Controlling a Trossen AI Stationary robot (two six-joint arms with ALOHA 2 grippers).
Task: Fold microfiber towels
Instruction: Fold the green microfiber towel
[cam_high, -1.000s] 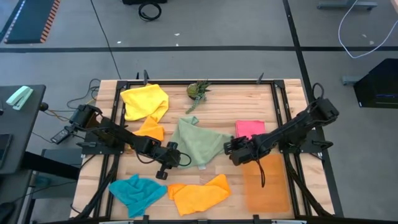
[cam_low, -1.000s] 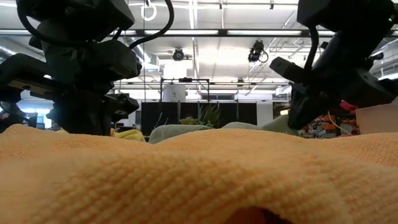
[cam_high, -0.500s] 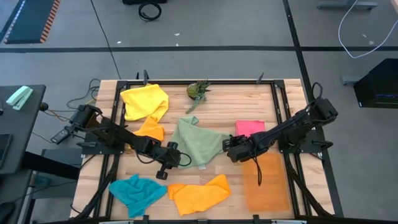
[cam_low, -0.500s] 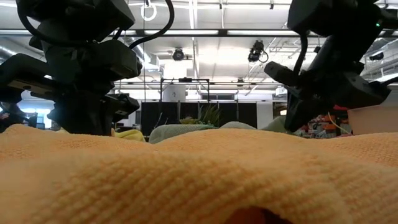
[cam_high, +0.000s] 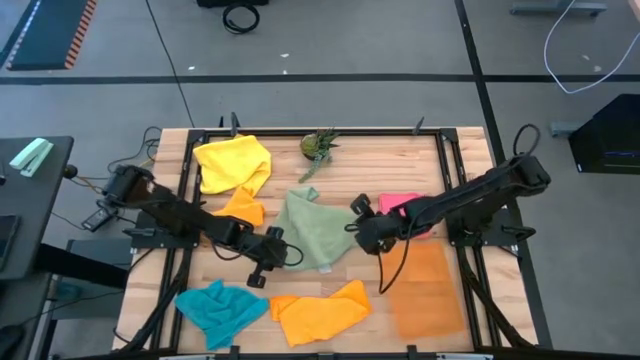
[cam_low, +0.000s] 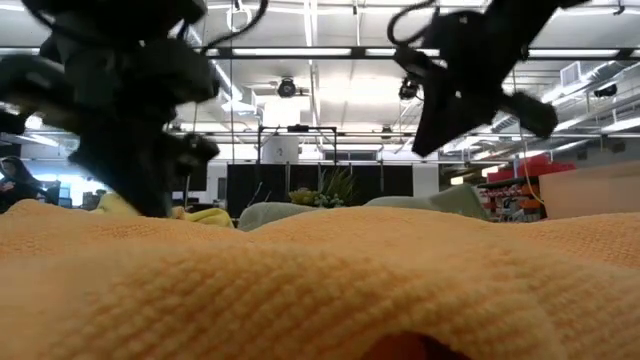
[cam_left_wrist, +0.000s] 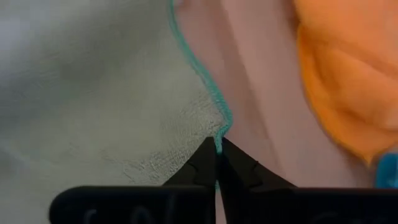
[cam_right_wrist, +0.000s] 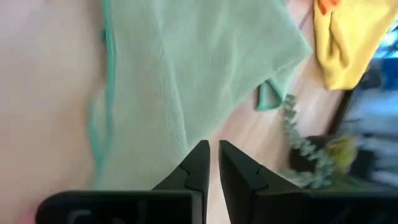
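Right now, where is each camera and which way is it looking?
High view: above the table, looking straight down; both arms show, left gripper and right gripper at the green towel.
Low view: at table height, behind an orange towel, looking level into the room; both arms hang in from above.
Left wrist view: on the left arm, facing the green towel's edge pinched in its shut fingers.
Right wrist view: on the right arm, facing the green towel and plant; its fingers show.
Shared: both wrist views see the green towel.

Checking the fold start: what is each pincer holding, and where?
Left pincer pinches the pale green towel by its teal-stitched edge; right pincer holds nothing.
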